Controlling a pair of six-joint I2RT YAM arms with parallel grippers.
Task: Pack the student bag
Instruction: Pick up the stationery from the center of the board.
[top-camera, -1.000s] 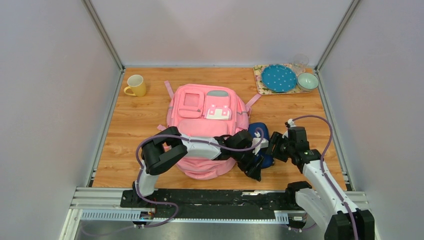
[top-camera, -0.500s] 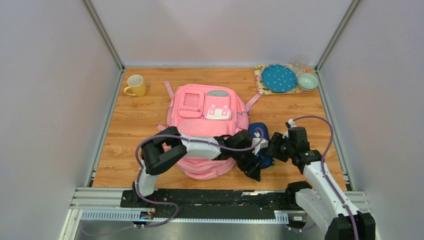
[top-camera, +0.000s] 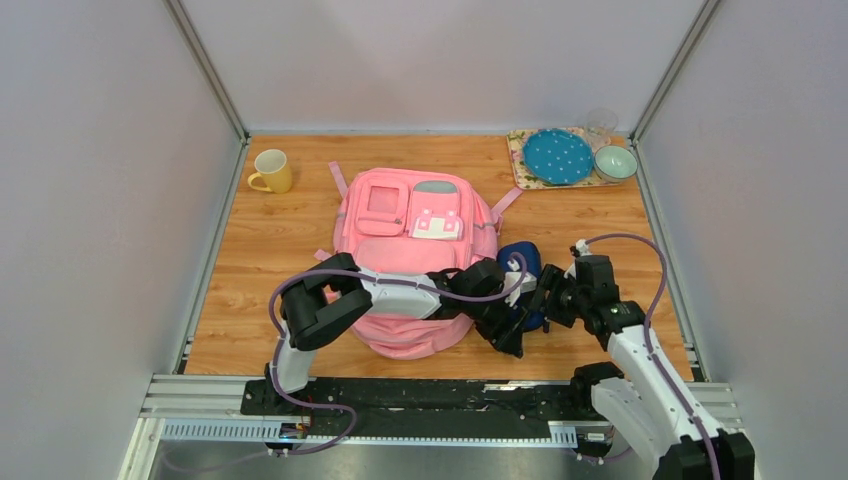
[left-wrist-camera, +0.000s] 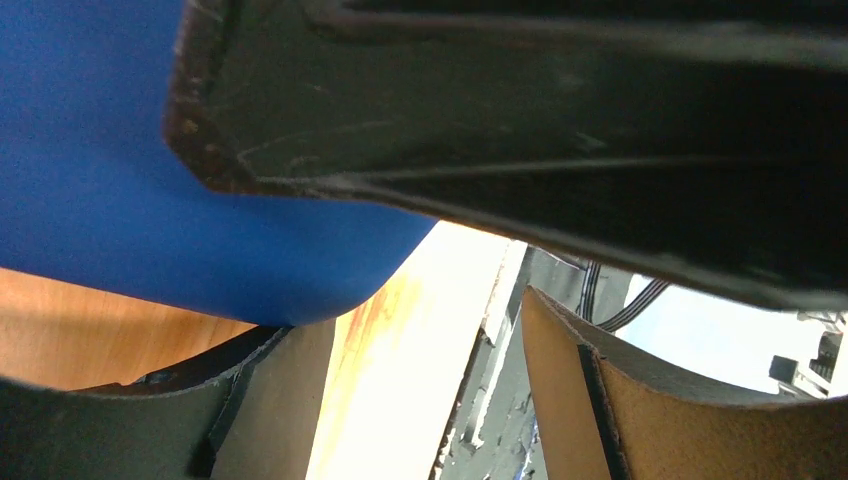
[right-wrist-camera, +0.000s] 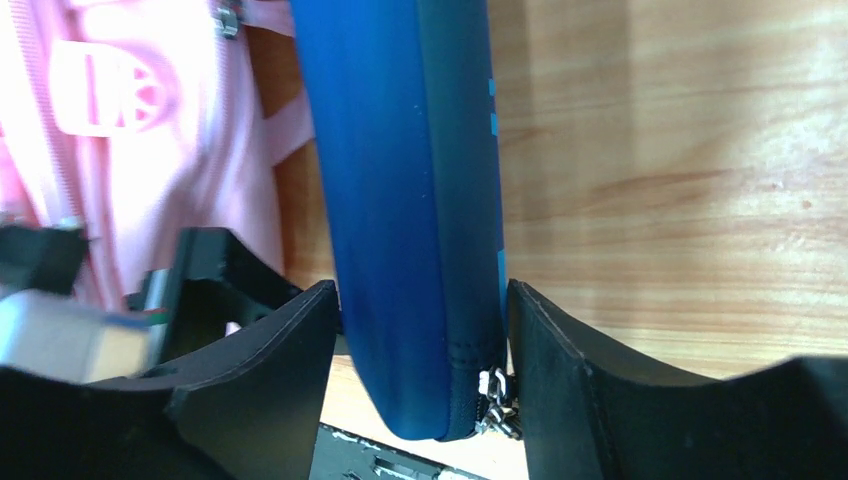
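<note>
**Wooden table (top-camera: 260, 235), bag and pouch in three views**

Top view: the student bag (top-camera: 410, 240) lies flat at mid-table, front pockets up. A navy pouch (top-camera: 520, 262) sits just beside its right edge, where both arms meet. Right wrist view only: the pouch stands on edge between the right gripper's (right-wrist-camera: 420, 300) fingers; whether they press it cannot be told. Left wrist view only: the left gripper (left-wrist-camera: 415, 320) has its jaws parted with nothing between them, the pouch just beyond one finger
</note>
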